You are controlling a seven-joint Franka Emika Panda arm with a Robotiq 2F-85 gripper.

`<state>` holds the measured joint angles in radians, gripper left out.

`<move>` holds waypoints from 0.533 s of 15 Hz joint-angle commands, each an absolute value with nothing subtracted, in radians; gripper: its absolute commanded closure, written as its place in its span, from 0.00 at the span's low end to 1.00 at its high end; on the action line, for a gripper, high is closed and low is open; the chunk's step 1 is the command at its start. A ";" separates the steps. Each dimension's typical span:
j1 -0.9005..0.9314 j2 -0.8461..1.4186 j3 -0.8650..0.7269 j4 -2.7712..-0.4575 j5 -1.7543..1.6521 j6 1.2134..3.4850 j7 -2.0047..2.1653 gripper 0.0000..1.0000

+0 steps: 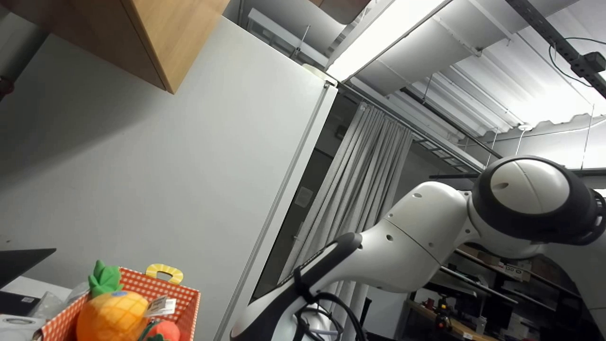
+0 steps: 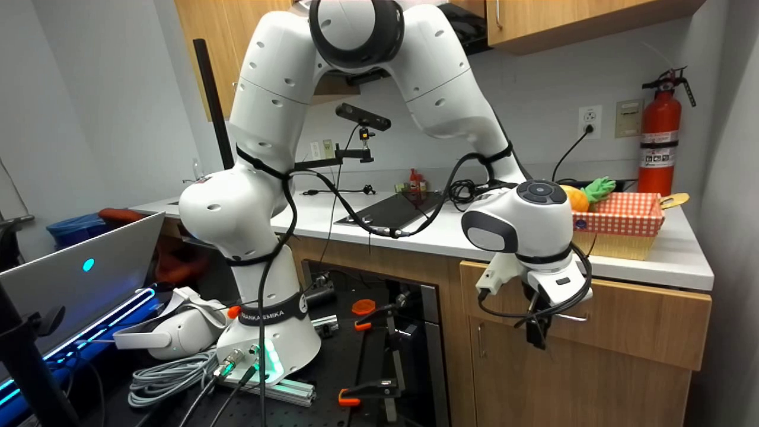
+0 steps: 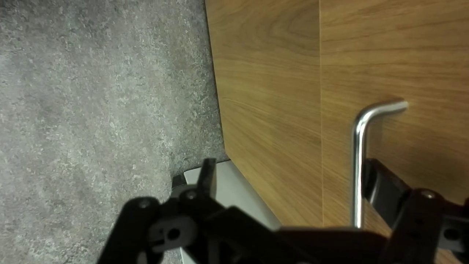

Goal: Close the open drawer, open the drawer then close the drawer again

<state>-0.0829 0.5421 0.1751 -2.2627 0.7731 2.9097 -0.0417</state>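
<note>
The wooden drawer front (image 2: 646, 323) is under the white counter in an exterior view. It looks partly open, though no gap shows along the seam in the wrist view, where the drawer front (image 3: 432, 66) is at the right. Its metal bar handle (image 3: 359, 165) stands between my open fingers, close beside the right finger; I cannot tell whether they touch. The left finger is well apart from the bar. My gripper (image 3: 289, 176) also shows in an exterior view (image 2: 536, 329), in front of the drawer with the handle (image 2: 572, 318) partly hidden behind it.
A cabinet door (image 2: 593, 385) is below the drawer. On the counter (image 2: 682, 252) stands a checked basket (image 2: 616, 222) with plush toys, also seen in an exterior view (image 1: 189, 303). A fire extinguisher (image 2: 659, 130) hangs near the right wall. Cables loop round the wrist.
</note>
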 commanded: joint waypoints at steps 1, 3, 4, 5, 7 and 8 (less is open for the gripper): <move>-0.109 0.576 0.205 -2.240 0.807 2.947 -0.068 0.00; -0.109 0.579 0.203 -2.243 0.801 2.948 -0.067 0.00; -0.105 0.580 0.197 -2.245 0.795 2.949 -0.064 0.00; -0.105 0.580 0.193 -2.246 0.791 2.946 -0.064 0.00; -0.102 0.578 0.174 -2.253 0.775 2.935 -0.058 0.00; -0.101 0.578 0.166 -2.255 0.770 2.933 -0.057 0.00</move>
<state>-0.0904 0.5609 0.1782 -2.2531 0.7731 2.9098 -0.0417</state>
